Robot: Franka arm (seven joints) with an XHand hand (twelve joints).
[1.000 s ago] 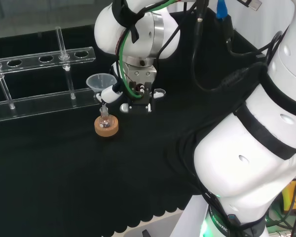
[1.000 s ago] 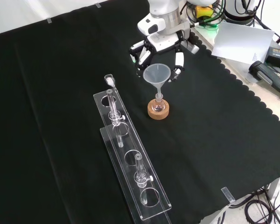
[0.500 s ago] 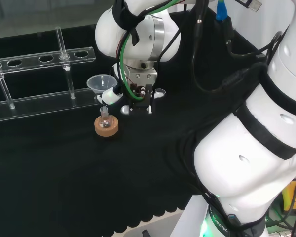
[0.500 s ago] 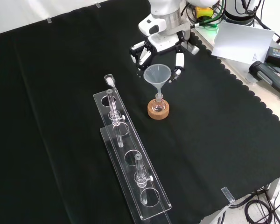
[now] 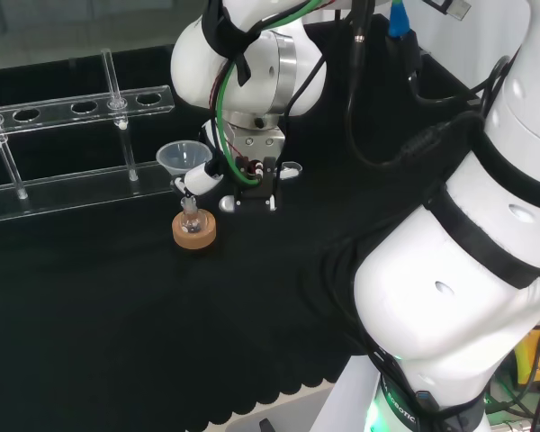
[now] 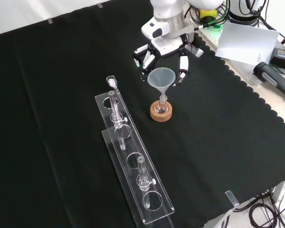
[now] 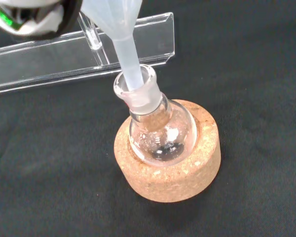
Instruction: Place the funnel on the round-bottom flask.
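Funnel [image 6: 162,79] stem inside round-bottom flask [image 7: 160,129] neck; hand [image 6: 162,50] fingers near funnel rim.

- Clear test-tube rack [image 6: 133,164] lies lengthwise on my worktop [image 6: 218,142], holding glass tubes [image 6: 115,107].
- Cork ring stand [image 6: 161,113] sits just right of it in the front view.
- White paper sheet [image 6: 247,42] lies past the cloth's scalloped edge.

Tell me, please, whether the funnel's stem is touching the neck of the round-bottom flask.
Touching. In the wrist view, the funnel stem runs down inside the neck of the round-bottom flask and leans against the rim's inner wall.
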